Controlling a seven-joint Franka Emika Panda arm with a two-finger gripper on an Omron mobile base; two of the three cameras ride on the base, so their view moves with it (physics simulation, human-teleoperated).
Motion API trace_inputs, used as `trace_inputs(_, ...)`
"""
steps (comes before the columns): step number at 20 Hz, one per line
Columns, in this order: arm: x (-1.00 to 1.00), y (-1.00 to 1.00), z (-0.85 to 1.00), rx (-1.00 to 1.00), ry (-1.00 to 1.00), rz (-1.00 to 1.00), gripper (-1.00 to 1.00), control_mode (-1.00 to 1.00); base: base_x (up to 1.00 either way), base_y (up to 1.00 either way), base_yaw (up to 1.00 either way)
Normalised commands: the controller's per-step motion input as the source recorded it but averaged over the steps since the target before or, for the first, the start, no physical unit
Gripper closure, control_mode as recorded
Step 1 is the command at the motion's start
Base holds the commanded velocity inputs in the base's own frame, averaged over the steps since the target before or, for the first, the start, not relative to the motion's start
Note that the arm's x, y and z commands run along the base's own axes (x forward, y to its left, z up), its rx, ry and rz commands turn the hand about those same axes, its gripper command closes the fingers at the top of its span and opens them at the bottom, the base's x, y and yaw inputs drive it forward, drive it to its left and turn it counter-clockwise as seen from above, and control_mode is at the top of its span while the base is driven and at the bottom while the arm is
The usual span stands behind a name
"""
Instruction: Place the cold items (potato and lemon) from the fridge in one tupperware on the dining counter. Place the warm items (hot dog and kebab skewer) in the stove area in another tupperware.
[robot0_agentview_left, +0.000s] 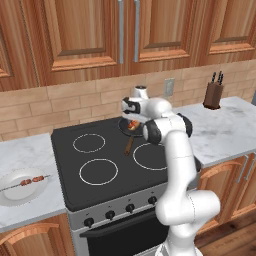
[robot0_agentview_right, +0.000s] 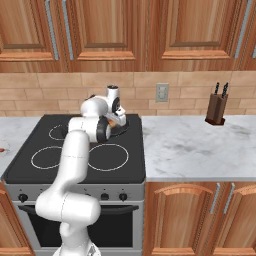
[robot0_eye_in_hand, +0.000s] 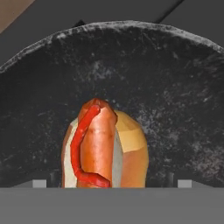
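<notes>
A hot dog in a bun with a red sauce line lies in a black pan on the stove's back right burner. My gripper hangs open just above it, one fingertip on each side of the bun, neither visibly touching it. The left base view shows the gripper pointing down over the pan and the hot dog. The kebab skewer rests on a white plate on the counter left of the stove. Potato, lemon and tupperware are out of view.
The pan's wooden handle points toward the stove's front. A knife block stands at the back of the marble counter to the right. Wooden wall cabinets hang above, and the black cooktop has bare burners.
</notes>
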Motion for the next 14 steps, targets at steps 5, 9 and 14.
trace_inputs(5, 0.00, 0.00, -0.24, -0.01, 0.10, 0.00, -1.00, -1.00, 0.00, 0.00, 0.00)
trace_inputs(9, 0.00, 0.00, -0.08, 0.00, 0.11, 0.00, -1.00, -1.00, 0.00, 0.00, 0.00)
trace_inputs(14, 0.00, 0.00, -0.10, 0.00, 0.11, 0.00, 1.00, -1.00, 0.00, 0.00, 0.00)
